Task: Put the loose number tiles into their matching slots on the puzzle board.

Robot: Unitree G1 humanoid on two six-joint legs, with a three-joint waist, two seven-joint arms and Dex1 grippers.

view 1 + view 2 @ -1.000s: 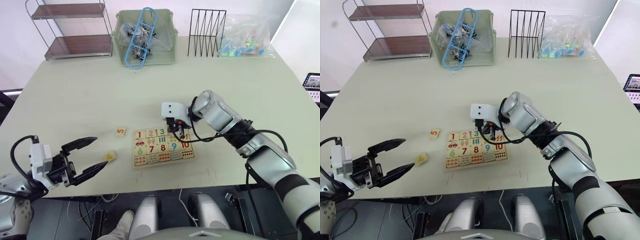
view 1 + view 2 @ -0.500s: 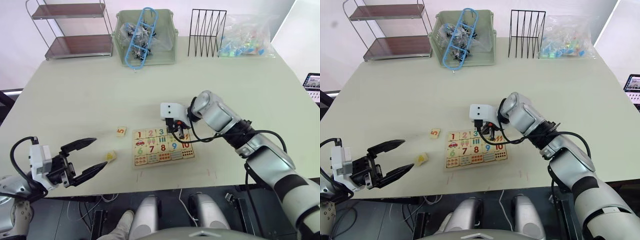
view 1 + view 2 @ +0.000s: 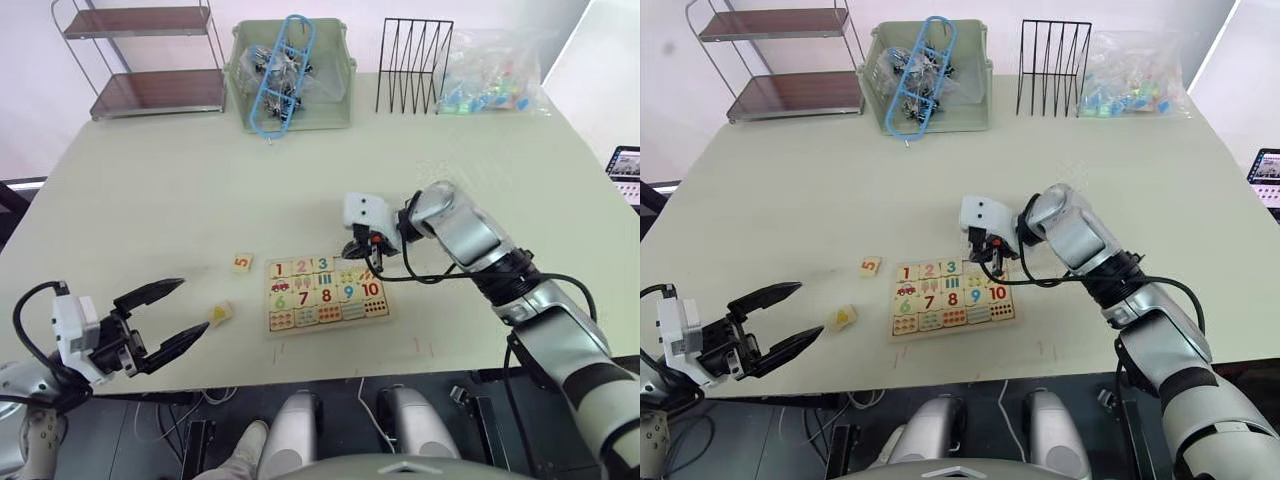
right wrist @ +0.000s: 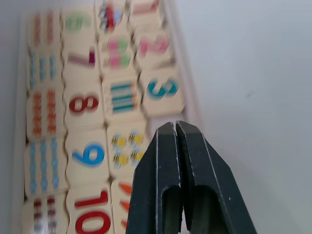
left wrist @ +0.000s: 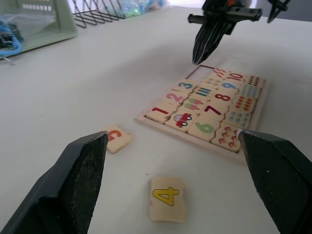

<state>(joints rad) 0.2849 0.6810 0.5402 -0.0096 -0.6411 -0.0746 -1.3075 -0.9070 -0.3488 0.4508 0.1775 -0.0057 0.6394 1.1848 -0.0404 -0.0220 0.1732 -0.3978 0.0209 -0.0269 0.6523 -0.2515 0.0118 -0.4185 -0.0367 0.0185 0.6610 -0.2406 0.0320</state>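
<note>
The puzzle board (image 3: 276, 325) lies near the table's front edge, with tiles 1, 2 and 3 seated in its upper row. A bare slot (image 4: 159, 120) shows just past the 3. My right gripper (image 3: 366, 254) is shut and holds nothing; it hovers over the board's upper right end, its tip (image 4: 174, 127) above that slot. Two loose number tiles lie left of the board: the 5 (image 3: 242, 263) and the 4 (image 3: 220, 313). My left gripper (image 3: 178, 315) is open, low at the front left, with the 4 tile (image 5: 167, 197) a short way ahead of its fingers.
A green basket (image 3: 338, 110) holding a blue frame, a black wire rack (image 3: 413, 65) and a bag of coloured pieces (image 3: 490, 70) line the far edge. A metal shelf (image 3: 145, 60) stands far left. A screen (image 3: 625, 160) sits beyond the right edge.
My right gripper, still shut, has shifted right along the board's upper row, from near the 3 toward the right end. My left gripper has drawn slightly back and down.
</note>
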